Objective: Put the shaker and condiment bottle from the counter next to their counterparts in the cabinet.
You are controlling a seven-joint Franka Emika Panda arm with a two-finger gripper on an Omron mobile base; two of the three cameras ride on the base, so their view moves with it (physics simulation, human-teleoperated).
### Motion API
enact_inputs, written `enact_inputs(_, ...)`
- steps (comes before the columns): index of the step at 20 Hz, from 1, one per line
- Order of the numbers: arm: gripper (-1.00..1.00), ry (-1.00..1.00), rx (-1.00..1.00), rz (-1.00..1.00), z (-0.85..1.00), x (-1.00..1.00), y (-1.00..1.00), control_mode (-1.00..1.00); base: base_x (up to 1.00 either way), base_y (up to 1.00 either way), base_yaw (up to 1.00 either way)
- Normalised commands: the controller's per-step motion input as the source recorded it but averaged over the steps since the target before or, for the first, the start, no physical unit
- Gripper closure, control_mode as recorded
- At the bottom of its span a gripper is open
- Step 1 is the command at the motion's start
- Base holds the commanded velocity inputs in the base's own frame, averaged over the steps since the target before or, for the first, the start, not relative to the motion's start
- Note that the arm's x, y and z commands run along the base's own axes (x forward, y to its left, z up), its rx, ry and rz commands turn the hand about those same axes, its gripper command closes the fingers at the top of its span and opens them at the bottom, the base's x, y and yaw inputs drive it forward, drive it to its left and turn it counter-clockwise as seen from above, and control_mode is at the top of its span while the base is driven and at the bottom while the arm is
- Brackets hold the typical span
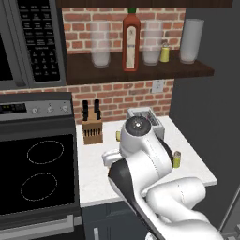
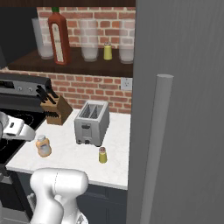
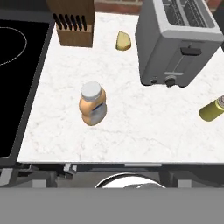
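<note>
The condiment bottle (image 3: 92,105), small, orange and pale-capped, stands on the white counter (image 3: 131,127) near its front edge, also seen as the condiment bottle (image 2: 43,145). The olive-yellow shaker (image 2: 102,155) stands in front of the toaster, seen too as the shaker (image 1: 176,159) and the shaker (image 3: 213,109). My gripper (image 2: 22,131) hovers above and left of the orange bottle, looking down on it, with nothing held. On the cabinet shelf (image 1: 140,70) stand the counterparts: a tall dark-red bottle (image 1: 131,42) and a bright yellow shaker (image 1: 164,52).
A silver toaster (image 2: 92,122) and a wooden knife block (image 2: 54,109) stand at the back of the counter, with a small yellow piece (image 3: 124,41) between them. Several glasses (image 1: 100,47) share the shelf. The black stove (image 1: 42,173) lies left, a tall grey panel (image 2: 179,109) right.
</note>
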Motion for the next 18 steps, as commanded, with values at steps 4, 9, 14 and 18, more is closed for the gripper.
enact_inputs(4,-1.00,-0.10,0.00,-0.16,-0.26,0.00,0.25,-1.00,0.00,0.00,0.00)
enact_inputs(9,-1.00,-0.02,0.00,-0.15,-0.10,0.17,0.07,-1.00,0.00,0.00,0.00)
enact_inputs(14,-1.00,0.01,0.00,-0.01,-0.17,0.16,-0.01,-1.00,0.00,0.00,0.00)
enact_inputs(18,-1.00,0.00,0.00,0.00,-0.10,0.14,0.00,-1.00,0.00,0.00,0.00)
